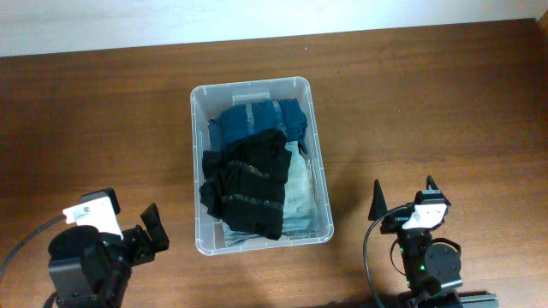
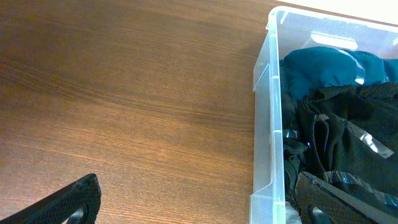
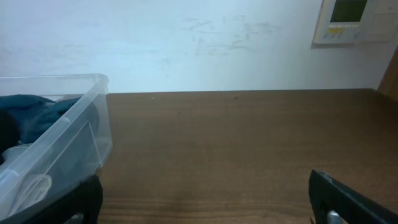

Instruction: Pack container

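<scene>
The clear plastic container (image 1: 196, 162) stands in the middle of the wooden table. It holds folded clothes: a teal garment (image 1: 257, 120) at the far end, a black garment (image 1: 247, 184) on top, and a pale one (image 1: 301, 201) beneath. My left gripper (image 1: 144, 233) is open and empty, near the container's front left corner. My right gripper (image 1: 402, 201) is open and empty, to the right of the container. The container also shows in the left wrist view (image 2: 266, 124) and in the right wrist view (image 3: 87, 124).
A white wall (image 3: 186, 43) runs behind the table's far edge, with a wall-mounted control panel (image 3: 351, 18) at the upper right. Bare wooden tabletop (image 1: 428, 103) lies on both sides of the container.
</scene>
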`<state>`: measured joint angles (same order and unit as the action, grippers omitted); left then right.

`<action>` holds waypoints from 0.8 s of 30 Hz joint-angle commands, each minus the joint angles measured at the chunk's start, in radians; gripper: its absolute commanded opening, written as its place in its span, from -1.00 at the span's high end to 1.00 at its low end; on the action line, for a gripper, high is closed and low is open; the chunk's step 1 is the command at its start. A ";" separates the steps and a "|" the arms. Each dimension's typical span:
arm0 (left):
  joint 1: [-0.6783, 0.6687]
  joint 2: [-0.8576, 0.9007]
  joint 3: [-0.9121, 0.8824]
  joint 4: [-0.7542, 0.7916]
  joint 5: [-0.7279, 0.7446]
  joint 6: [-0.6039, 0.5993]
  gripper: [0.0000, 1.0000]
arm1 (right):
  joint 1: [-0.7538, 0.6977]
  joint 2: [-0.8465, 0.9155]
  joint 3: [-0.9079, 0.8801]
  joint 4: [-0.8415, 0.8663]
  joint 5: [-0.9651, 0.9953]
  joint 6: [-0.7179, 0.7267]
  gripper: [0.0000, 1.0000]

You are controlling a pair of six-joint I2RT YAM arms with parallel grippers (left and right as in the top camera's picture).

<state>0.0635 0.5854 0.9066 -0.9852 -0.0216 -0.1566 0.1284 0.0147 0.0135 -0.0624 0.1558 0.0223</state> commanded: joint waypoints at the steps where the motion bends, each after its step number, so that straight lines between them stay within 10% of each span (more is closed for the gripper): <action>1: -0.003 -0.003 -0.004 0.000 0.008 0.013 -0.99 | -0.006 -0.011 -0.008 -0.003 0.003 -0.018 -0.97; 24: -0.050 -0.020 -0.004 -0.002 0.007 0.013 -0.99 | -0.006 -0.011 -0.008 -0.003 0.003 -0.018 -0.96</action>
<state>0.0547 0.5846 0.9066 -0.9852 -0.0216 -0.1566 0.1276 0.0147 0.0135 -0.0624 0.1562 0.0101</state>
